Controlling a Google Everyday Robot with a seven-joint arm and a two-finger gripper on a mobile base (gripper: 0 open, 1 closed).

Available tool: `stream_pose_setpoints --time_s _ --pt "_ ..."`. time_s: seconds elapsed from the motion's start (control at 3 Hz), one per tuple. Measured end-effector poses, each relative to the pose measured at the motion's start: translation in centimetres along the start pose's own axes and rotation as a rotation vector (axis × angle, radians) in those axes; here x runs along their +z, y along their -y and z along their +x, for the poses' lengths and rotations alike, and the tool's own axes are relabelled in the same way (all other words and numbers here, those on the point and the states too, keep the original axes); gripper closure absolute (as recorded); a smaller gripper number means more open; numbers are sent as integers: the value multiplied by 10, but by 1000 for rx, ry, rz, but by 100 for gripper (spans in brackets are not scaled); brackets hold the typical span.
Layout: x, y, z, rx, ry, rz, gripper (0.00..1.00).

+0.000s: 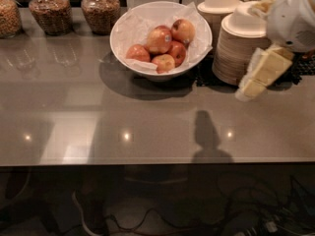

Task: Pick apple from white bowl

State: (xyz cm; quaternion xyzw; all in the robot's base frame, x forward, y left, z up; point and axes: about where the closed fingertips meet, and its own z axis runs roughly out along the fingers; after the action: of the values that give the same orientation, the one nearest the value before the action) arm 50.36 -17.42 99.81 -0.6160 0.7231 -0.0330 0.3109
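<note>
The white bowl stands at the back middle of the grey counter, lined with crinkled white paper. Several red-yellow apples lie heaped in it. My gripper comes in from the right edge, with pale yellow fingers pointing down and to the left, above the counter. It is to the right of the bowl, in front of the stacked beige bowls, and apart from the apples.
Two stacks of beige disposable bowls stand right of the white bowl. Glass jars of grains line the back left. The counter's front edge runs across the lower middle, with cables on the floor below.
</note>
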Motion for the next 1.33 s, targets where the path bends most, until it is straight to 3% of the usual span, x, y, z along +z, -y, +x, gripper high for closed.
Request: stream_pose_setpoints --time_s 0.33,0.67,1.0,1.33 --pt "22 44 -46 -77 139 69 0" --pt "52 79 -79 -136 207 84 0" --pt "90 103 -116 -195 237 59 0" --pt "90 103 -115 -195 237 59 0"
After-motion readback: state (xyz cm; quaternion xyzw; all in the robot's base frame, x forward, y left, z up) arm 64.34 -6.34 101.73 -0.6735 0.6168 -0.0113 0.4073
